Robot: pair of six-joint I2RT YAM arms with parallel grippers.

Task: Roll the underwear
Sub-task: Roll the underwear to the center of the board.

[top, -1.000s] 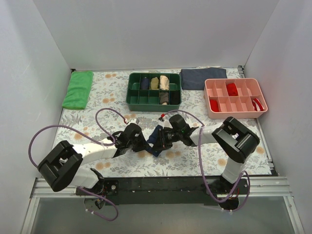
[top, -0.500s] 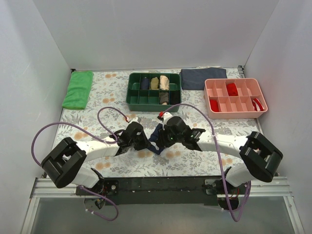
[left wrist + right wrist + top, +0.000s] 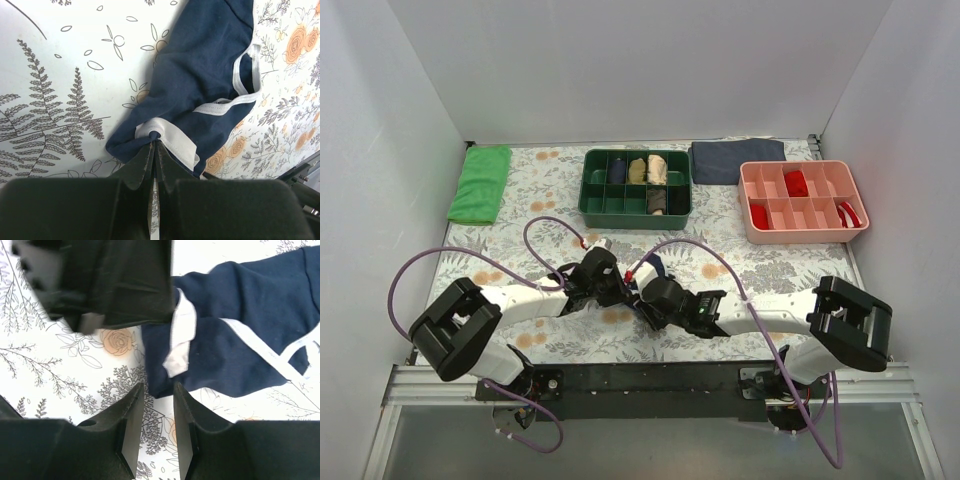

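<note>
The navy underwear [image 3: 205, 75] with white piping lies crumpled on the floral tablecloth, between the two grippers in the top view [image 3: 651, 266]. My left gripper [image 3: 154, 141] is shut on a bunched bit of its white waistband edge. In the top view the left gripper [image 3: 612, 286] sits just left of the garment. My right gripper [image 3: 158, 390] is open, and the underwear's [image 3: 250, 350] lower corner lies just beyond its fingertips, ungripped. The right gripper [image 3: 642, 292] faces the left one closely. The left gripper's black body [image 3: 115, 280] fills the upper left of the right wrist view.
At the back stand a green divided tray [image 3: 588, 199] holding rolled garments and a pink divided tray [image 3: 752, 206] with red items. A green cloth [image 3: 480, 183] lies back left, a dark grey-blue folded cloth [image 3: 738, 160] back right. Purple cables [image 3: 550, 225] loop over the table.
The right gripper has opened and turned, shifting only a little. The left gripper kept its grip and hardly moved.
</note>
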